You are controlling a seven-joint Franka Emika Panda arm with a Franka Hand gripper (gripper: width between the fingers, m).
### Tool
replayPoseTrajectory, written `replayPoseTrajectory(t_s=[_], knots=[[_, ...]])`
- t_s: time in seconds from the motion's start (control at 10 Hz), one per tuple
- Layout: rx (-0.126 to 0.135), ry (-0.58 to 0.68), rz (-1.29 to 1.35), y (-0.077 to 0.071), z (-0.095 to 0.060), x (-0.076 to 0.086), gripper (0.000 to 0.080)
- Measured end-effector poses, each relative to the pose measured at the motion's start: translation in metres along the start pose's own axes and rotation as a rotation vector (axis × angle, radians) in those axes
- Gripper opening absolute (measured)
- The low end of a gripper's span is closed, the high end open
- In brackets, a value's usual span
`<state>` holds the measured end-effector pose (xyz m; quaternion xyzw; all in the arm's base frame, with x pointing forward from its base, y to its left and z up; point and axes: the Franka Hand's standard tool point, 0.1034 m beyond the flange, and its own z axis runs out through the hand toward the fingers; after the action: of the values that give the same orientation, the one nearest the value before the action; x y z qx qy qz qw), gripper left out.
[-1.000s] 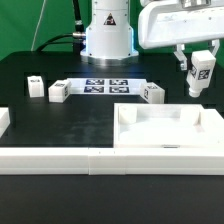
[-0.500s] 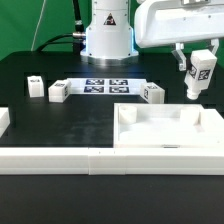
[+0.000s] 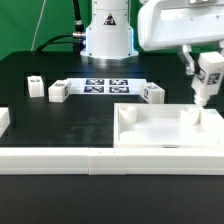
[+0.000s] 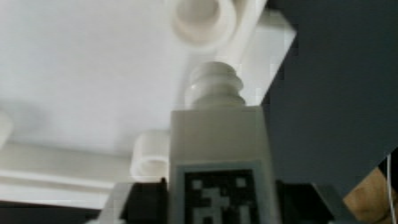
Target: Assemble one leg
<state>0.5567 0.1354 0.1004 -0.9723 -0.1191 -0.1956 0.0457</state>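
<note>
Clearly the two-finger gripper [image 3: 207, 68] is clamped on a small white plastic blocky leg [image 3: 208, 82] bearing a black-and-white square tag. It holds the leg in the air, slightly tilted, above the far corner of the large white rectangular plastic tray [image 3: 165, 128] at the exterior view's right. In the wrist view the leg [image 4: 219, 150] points its narrower ribbed tip [image 4: 215, 82] towards a round socket [image 4: 201, 18] in the tray's corner [image 4: 71, 80]. Tip and socket stand apart and do not look quite lined up.

The leg looks light, stiff and smooth-sided. A firm pinch across its flat faces near the tagged end seems the right hold, since it leaves the tip free to enter the socket. Hard plastic on hard plastic is likely to bind if it goes in crooked, so I judge that squaring the leg over the hole matters more than force.

Three similar white tagged blocks [image 3: 58, 91] lie on the black table [image 3: 60, 115] near the flat white marker board [image 3: 105, 86], well apart from the tray's far corner.
</note>
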Motion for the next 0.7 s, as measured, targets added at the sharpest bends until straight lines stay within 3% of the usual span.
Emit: replayPoseTrajectory(t_s=[0.3,0.4,0.7], knots=[[0.003,0.005,-0.048,0.017,0.027,0.038,0.0289],[0.000,0.004,-0.054,0.025,0.029,0.044,0.0290],[-0.009,0.060,-0.057,0.025,0.029,0.043,0.0290]])
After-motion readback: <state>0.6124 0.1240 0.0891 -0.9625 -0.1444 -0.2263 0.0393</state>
